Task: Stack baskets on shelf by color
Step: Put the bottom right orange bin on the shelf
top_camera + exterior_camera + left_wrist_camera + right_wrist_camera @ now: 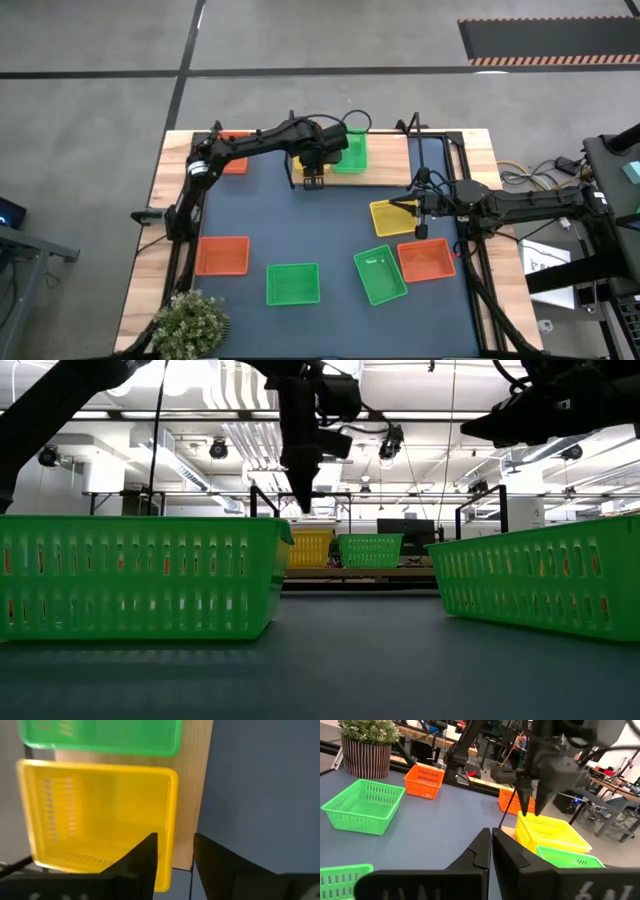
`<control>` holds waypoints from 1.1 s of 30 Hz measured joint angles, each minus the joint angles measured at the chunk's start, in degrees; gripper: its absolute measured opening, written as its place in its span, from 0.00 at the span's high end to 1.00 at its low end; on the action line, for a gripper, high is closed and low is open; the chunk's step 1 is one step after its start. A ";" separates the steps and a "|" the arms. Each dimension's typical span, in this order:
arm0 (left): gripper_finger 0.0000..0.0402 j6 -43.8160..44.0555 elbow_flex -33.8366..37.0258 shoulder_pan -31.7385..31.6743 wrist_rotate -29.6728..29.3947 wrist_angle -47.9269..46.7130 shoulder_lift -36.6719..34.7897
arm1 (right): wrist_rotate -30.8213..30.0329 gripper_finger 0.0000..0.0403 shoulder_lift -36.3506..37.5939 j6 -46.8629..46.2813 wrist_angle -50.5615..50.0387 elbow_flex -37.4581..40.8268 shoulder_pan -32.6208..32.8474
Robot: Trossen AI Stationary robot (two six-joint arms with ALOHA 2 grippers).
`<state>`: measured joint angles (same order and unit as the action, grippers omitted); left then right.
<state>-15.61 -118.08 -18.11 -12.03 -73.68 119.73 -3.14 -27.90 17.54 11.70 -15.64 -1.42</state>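
Hovered over the shelf (385, 172), left gripper (314, 182) parted and straddling the near wall of the yellow basket (95, 815) just beneath; green basket (100, 737) beside it. Best lifted straight up to avoid snagging that rim; right gripper (421, 231) closed, idle above another yellow basket (392, 217).

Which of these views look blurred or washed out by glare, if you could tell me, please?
Left wrist view: the yellow basket and green basket look soft, motion-blurred. Low view: bright ceiling lights wash out the room behind; the near green baskets stay sharp. High view: evenly lit, no glare.
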 joint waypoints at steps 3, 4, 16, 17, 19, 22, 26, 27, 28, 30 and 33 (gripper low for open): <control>0.72 -0.88 0.26 -0.20 -0.04 3.81 -0.16 | 0.00 0.98 0.00 -0.04 -0.34 0.00 -0.02; 0.73 -1.52 0.32 -0.27 -0.04 5.07 -0.16 | 0.00 0.98 0.00 -0.14 -0.37 0.00 -0.02; 0.98 -6.00 0.41 7.14 -0.40 15.06 -4.53 | 0.02 0.98 0.00 -0.81 -0.95 0.00 -0.02; 0.99 -6.21 0.37 8.64 -0.37 16.05 -5.11 | 0.02 0.98 0.00 -1.14 -0.98 0.00 0.00; 0.98 -6.39 0.37 11.58 -0.33 17.49 -6.03 | 0.02 0.98 0.00 -1.74 -1.00 0.00 -0.02; 0.99 -7.69 0.48 15.66 -0.29 19.53 -7.54 | 0.04 0.98 0.00 -2.87 -1.11 0.00 -0.02; 1.00 -9.04 2.31 20.04 0.85 22.87 -9.36 | 0.27 0.98 0.00 -4.28 -1.22 0.00 0.01; 1.00 -9.16 3.48 20.87 1.53 23.56 -9.57 | 0.54 0.98 0.00 -4.60 -1.22 0.00 0.02; 1.00 -9.21 4.94 21.60 2.33 24.73 -9.98 | 0.58 0.98 0.00 -4.89 -1.22 0.00 0.03; 1.00 -9.17 8.70 22.75 4.06 26.83 -11.16 | 0.76 0.98 0.00 -5.41 -1.26 0.00 0.03; 1.00 -9.16 16.18 24.08 4.55 33.70 -14.21 | 2.20 0.98 -0.02 -5.75 -1.45 0.00 0.03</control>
<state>-24.77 -101.90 5.97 -7.49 -39.98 105.52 -0.94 -27.92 11.79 10.25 -15.64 -1.39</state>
